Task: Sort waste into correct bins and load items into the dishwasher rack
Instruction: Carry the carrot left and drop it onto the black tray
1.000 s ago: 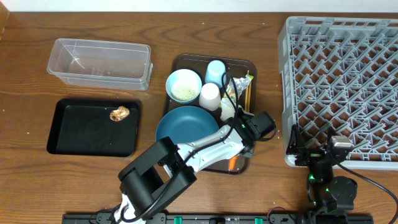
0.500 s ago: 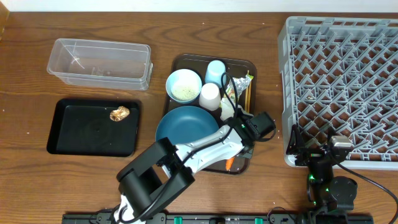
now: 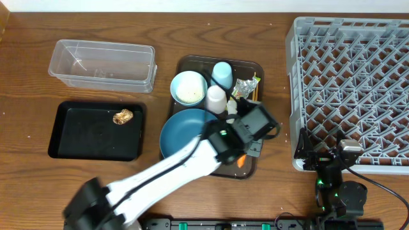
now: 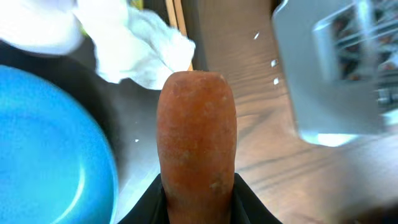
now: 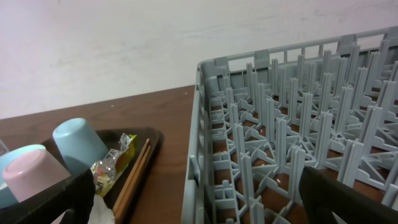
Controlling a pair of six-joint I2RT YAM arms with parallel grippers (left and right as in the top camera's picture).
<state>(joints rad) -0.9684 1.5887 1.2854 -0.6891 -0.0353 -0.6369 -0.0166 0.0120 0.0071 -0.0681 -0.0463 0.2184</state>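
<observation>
Left gripper (image 4: 198, 202) clamps the carrot (image 4: 196, 124); next it likely needs carrying to the black tray (image 3: 83, 137); right gripper (image 5: 193, 208) gapes wide

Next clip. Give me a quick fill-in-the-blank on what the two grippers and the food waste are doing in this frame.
1. The left gripper is shut on the orange ____.
2. The small brown food lump lies in the ____ tray.
3. The right gripper, next to the dishwasher rack, stands ____.
Missing words: carrot; black; open.
</observation>
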